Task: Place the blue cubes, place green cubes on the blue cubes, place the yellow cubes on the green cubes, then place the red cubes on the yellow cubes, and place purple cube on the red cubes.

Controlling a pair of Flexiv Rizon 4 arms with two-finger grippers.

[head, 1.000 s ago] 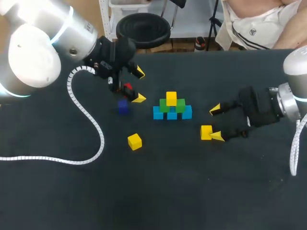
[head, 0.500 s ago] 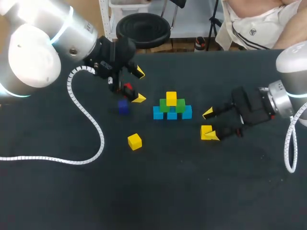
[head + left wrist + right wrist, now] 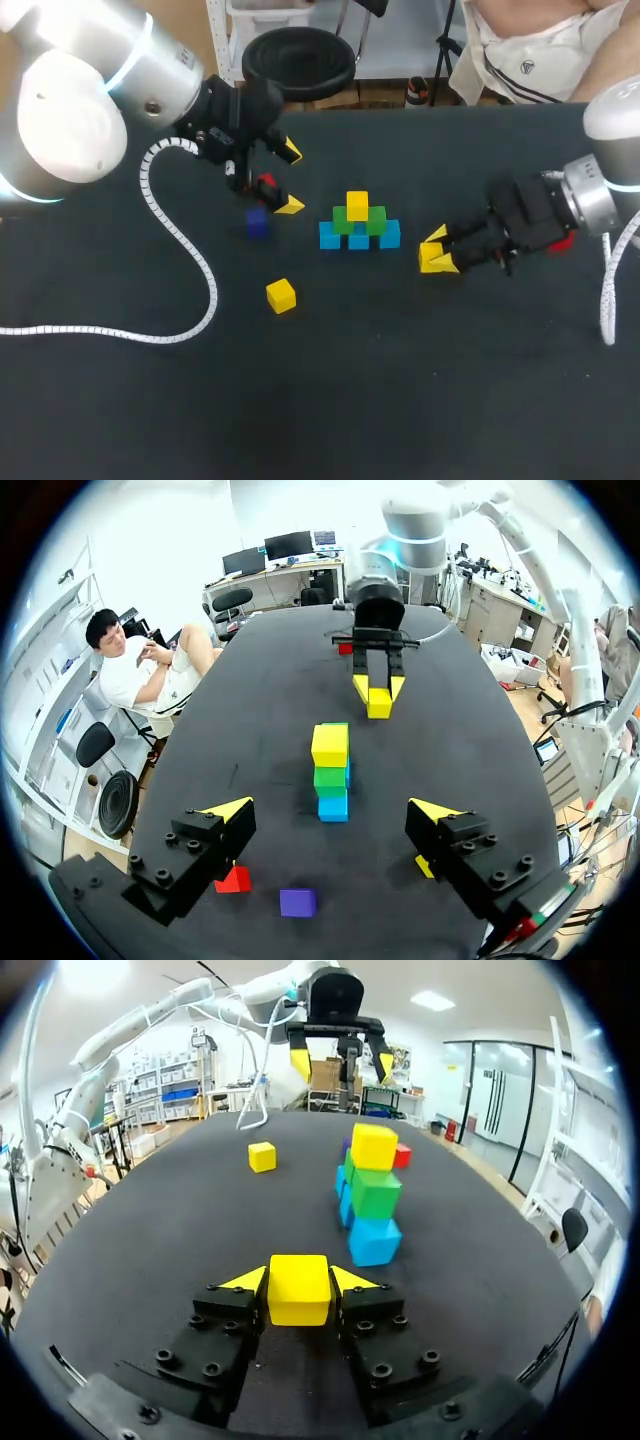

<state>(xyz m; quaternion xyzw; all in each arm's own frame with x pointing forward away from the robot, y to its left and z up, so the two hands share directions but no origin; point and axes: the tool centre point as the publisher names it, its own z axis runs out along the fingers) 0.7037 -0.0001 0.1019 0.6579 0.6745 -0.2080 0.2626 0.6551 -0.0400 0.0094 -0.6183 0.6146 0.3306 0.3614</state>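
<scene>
A small pyramid stands mid-table: blue cubes [image 3: 358,238] at the bottom, green cubes [image 3: 352,222] on them, one yellow cube [image 3: 357,205] on top. My right gripper [image 3: 437,251] sits low to the pyramid's right, shut on a second yellow cube [image 3: 299,1288] that rests on the table. A third yellow cube [image 3: 281,295] lies loose at the front left. My left gripper [image 3: 290,178] hangs open left of the pyramid, above a red cube [image 3: 233,880] and a purple cube [image 3: 297,902].
The black table [image 3: 330,400] has free room along its whole front. A white coiled cable [image 3: 180,240] from my left arm loops over the table's left part. Another red cube [image 3: 560,243] shows beside my right arm.
My right gripper has slid left to the yellow cube and its fingers have closed onto it. The left arm has stayed still.
</scene>
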